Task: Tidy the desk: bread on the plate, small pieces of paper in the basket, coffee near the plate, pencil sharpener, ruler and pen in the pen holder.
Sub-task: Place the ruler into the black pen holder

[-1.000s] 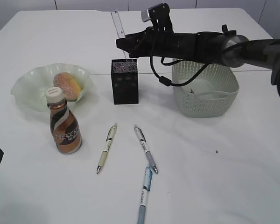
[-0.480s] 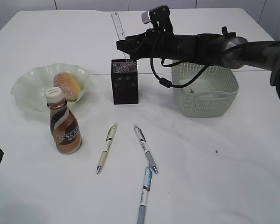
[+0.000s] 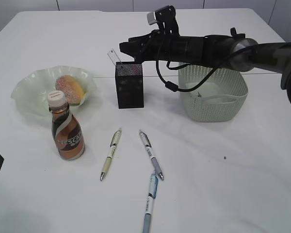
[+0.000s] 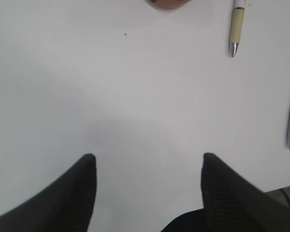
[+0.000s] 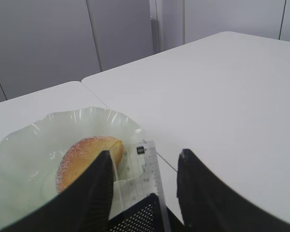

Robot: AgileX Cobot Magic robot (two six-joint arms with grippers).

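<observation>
My right gripper [image 5: 144,166] has its jaws released above the pen holder [image 3: 130,85], the ruler [image 3: 112,56] standing inside; my left gripper [image 4: 147,162] hangs parted over the table [image 4: 135,96].

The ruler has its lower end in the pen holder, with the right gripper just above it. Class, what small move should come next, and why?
Probably draw the right gripper back and clear. The ruler already stands tilted in the pen holder, and the jaws look open and clear of its top, so it seems released. Three pens are left on the table to fetch.
</observation>
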